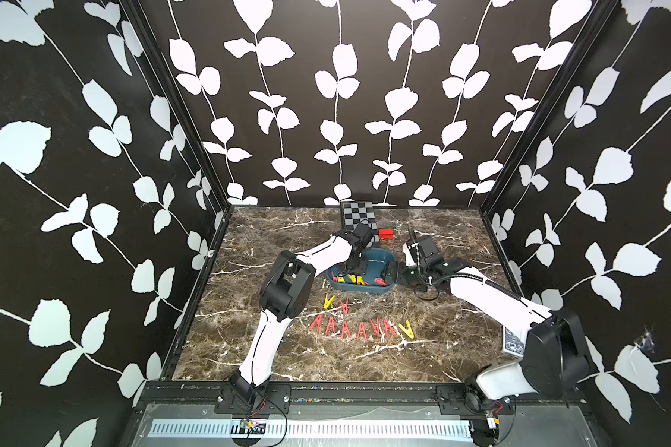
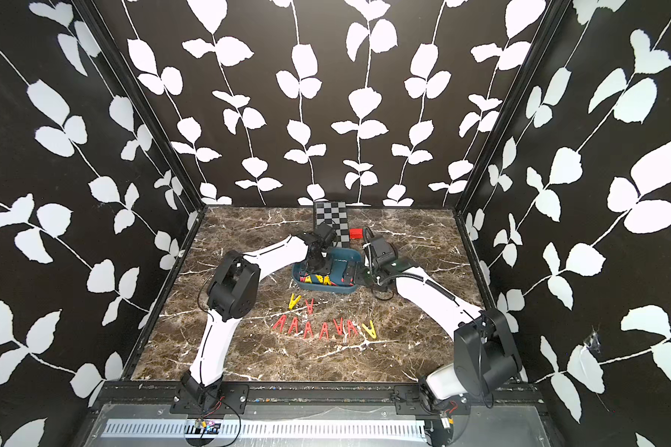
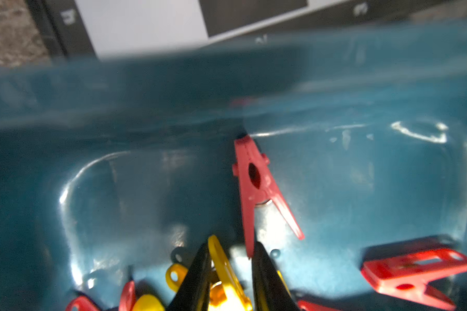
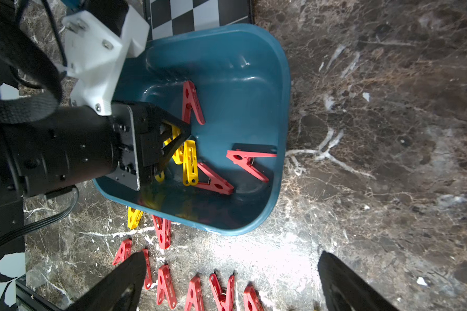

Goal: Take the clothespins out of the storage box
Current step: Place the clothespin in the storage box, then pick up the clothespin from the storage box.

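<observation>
The teal storage box (image 1: 359,291) (image 2: 326,290) sits mid-table and holds several red and yellow clothespins (image 4: 250,159). My left gripper (image 3: 231,247) (image 1: 350,274) reaches down inside it. Its black fingers (image 3: 197,280) stand a little apart around an upright yellow clothespin (image 3: 221,264) that leans on one finger, with a gap to the other. A red clothespin (image 3: 254,183) lies just beyond the tips. My right gripper (image 4: 232,254) (image 1: 394,271) is wide open and holds nothing, hovering at the box's right end. More clothespins (image 1: 361,329) (image 2: 322,329) lie in rows on the table in front of the box.
A black-and-grey checkered board (image 1: 359,216) lies behind the box, with a small red block (image 1: 385,233) beside it. Patterned walls close in the marble table on three sides. A flat card-like item (image 1: 514,340) lies at the right edge, partly behind my right arm.
</observation>
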